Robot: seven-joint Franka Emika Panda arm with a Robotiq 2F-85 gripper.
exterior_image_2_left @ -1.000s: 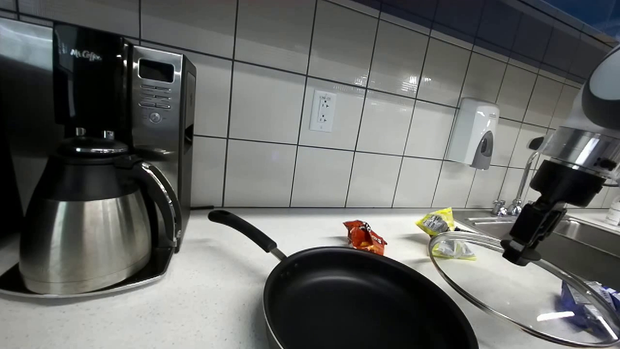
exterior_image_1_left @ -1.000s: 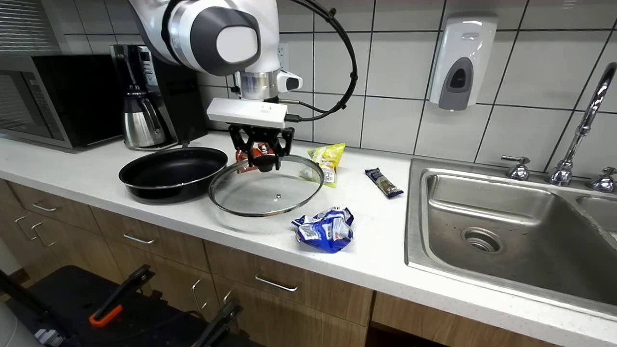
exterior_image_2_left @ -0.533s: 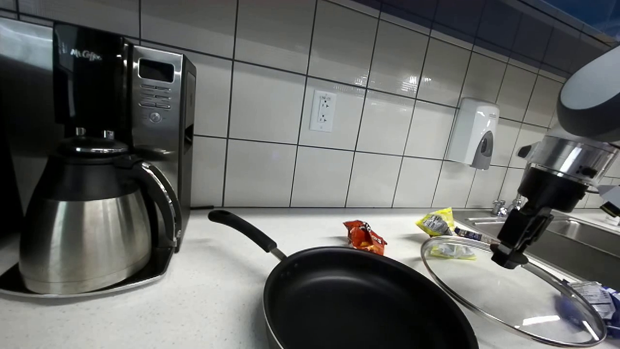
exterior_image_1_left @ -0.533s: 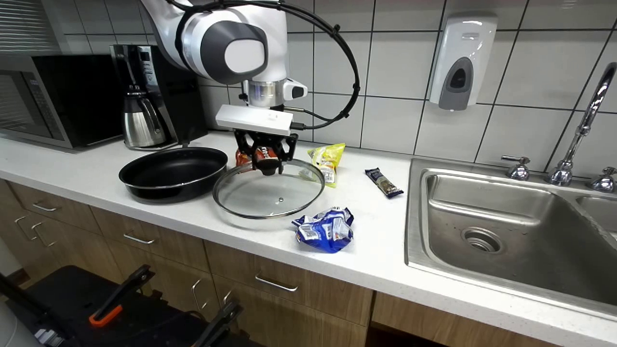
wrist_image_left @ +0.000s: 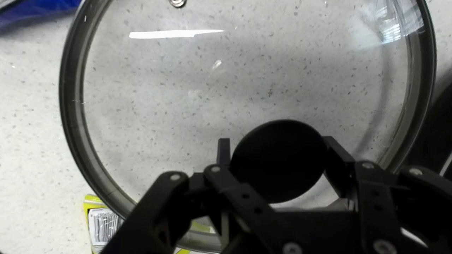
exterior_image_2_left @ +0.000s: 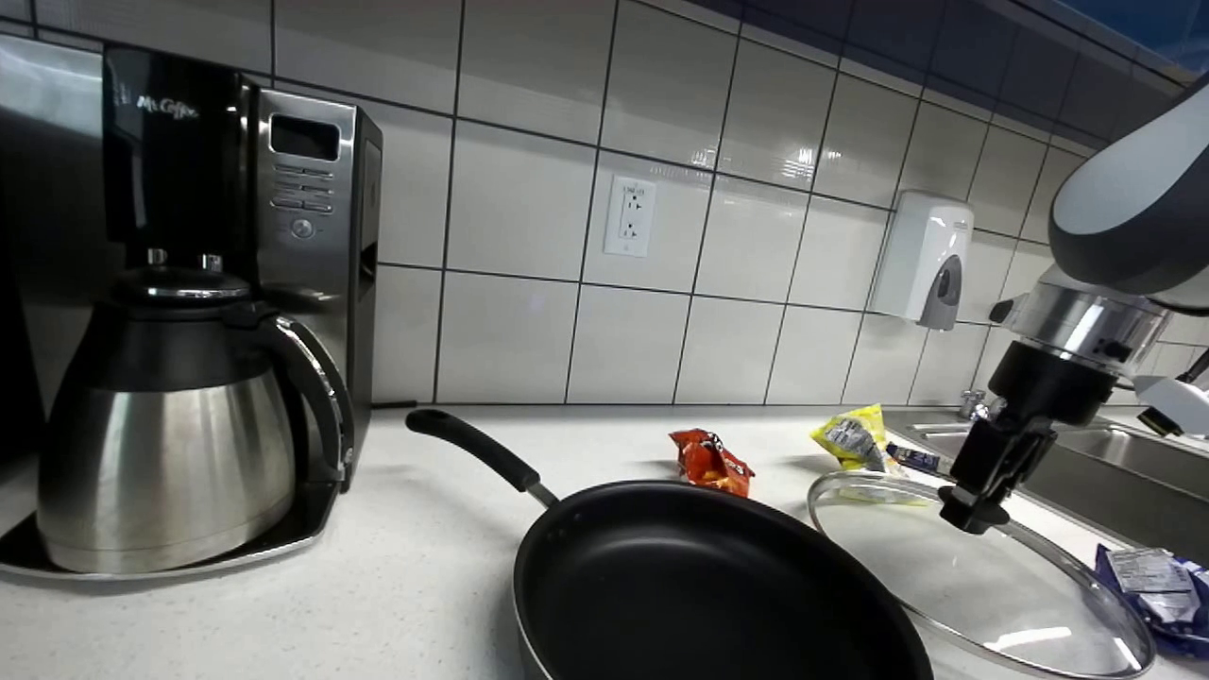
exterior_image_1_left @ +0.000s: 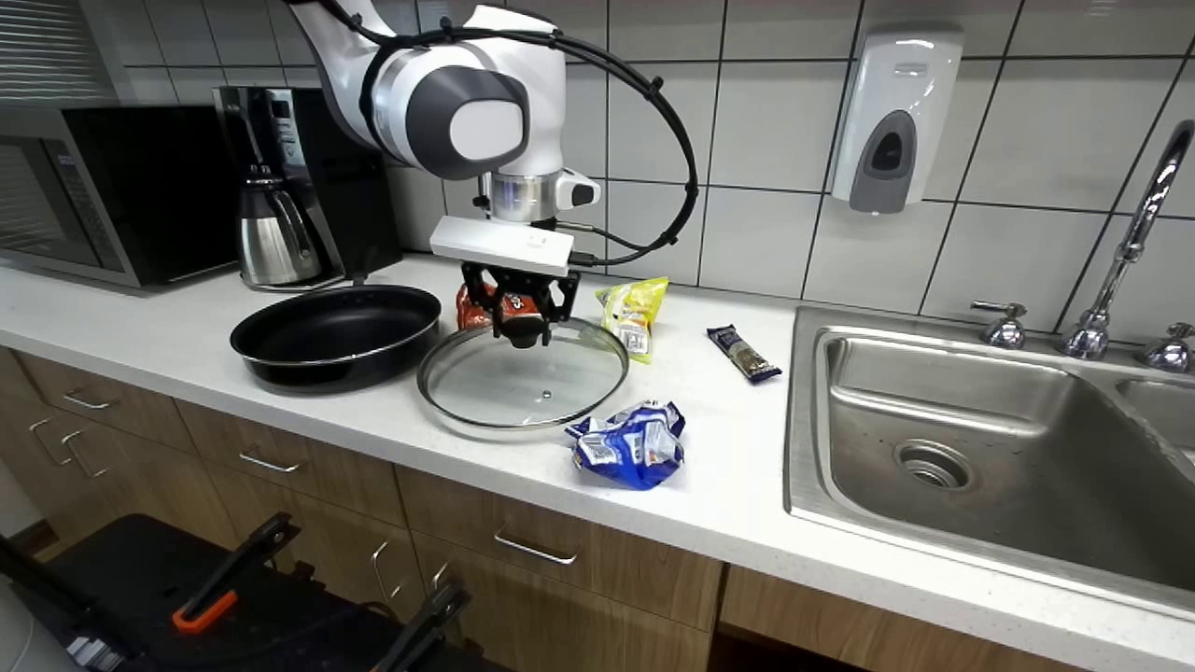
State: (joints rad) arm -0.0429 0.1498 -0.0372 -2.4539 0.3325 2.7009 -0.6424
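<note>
Claw (exterior_image_1_left: 523,329) clamps the black knob (wrist_image_left: 279,162) of a glass lid (exterior_image_1_left: 495,387), which lies on or just above a white table (exterior_image_1_left: 728,467). Measured from the lid in an exterior view, a black frying pan (exterior_image_1_left: 336,327) sits at nine o'clock, a yellow bag (exterior_image_1_left: 637,313) at two, a crumpled blue wrapper (exterior_image_1_left: 630,446) at four.

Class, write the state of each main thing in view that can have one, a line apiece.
Gripper, closed on the lid knob
Frying pan, uncovered
Glass lid, gripped, off the pan
Carafe, capped, upright
Coffee maker display, dark
Blue packet, crumpled
Red packet, crumpled
Yellow packet, opened or sealed unclear
Wrapped bar, lying flat
Drawers, shut
</note>
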